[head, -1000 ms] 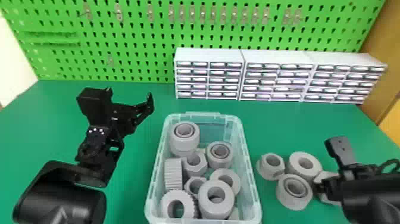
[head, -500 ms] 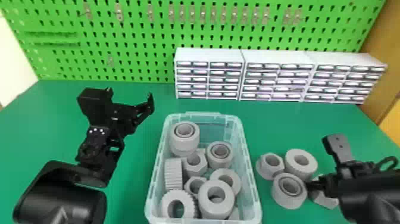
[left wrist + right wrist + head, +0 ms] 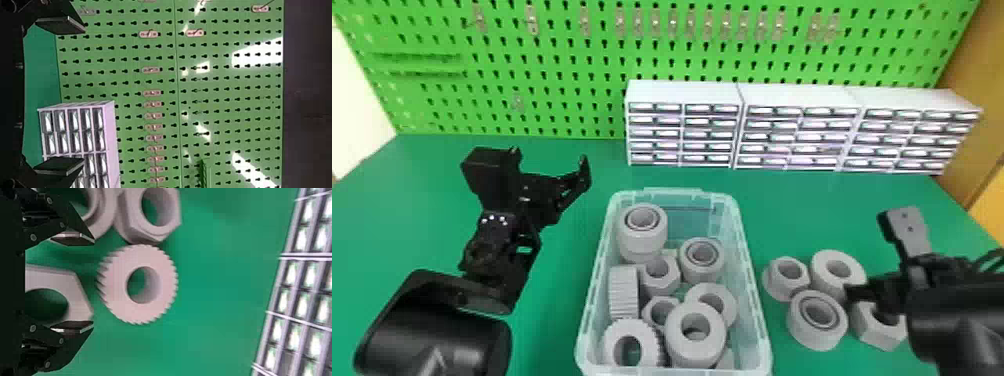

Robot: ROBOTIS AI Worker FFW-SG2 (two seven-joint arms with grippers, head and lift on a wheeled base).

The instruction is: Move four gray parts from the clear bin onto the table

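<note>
My left gripper stands open and parked above the table left of the bin, its fingers apart in the left wrist view. My right gripper is open above the right-hand parts; in the right wrist view a hexagonal nut lies below and between its fingers, not gripped. On the table are a flanged hex part, a toothed ring, a round part with an inner ring and the hexagonal nut. The clear bin holds several gray parts.
White drawer cabinets stand at the back right before a green pegboard. The green table separates the left arm from the bin. The loose parts stand close together just right of the bin's wall.
The right gripper has risen slightly from the loose parts. The toothed ring and the round part have shifted a little to the left, and the nut has moved nearer the front. The left arm is unchanged.
</note>
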